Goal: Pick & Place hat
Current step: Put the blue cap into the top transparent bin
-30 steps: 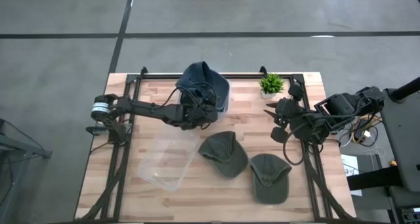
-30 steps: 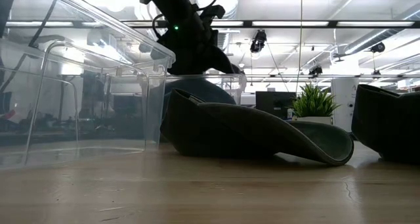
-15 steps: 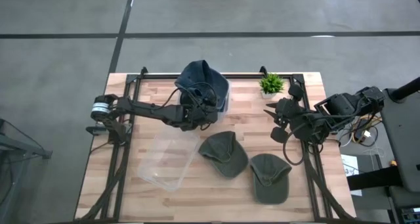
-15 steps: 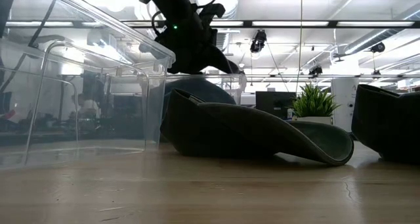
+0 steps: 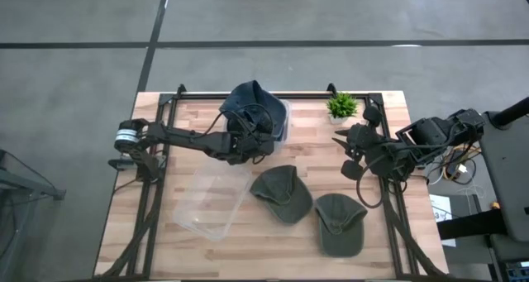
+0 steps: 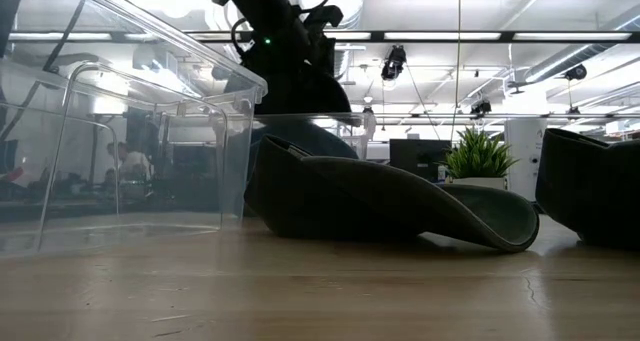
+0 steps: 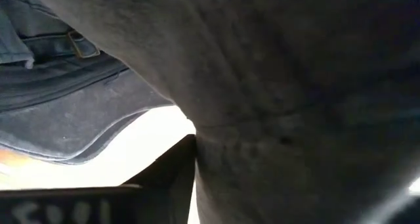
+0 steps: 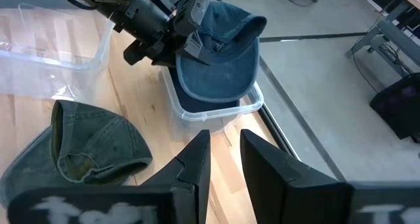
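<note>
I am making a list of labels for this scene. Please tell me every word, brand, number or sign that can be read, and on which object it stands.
White marks on the left gripper: too blurred to read.
White marks on the right gripper: too blurred to read.
Blue hat, green hats, clear bin, clear lid: no text visible.

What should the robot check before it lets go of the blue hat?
1. Blue cap over the small clear bin: ok.
2. Left claw gripping the blue cap: ok, shut on its back edge.
3. Cap fully inside the bin: not ok, it sits on top of the rim.
4. Right claw out of the way: ok, open, waiting near the plant.
5. Two green caps waiting on the table: ok.
</note>
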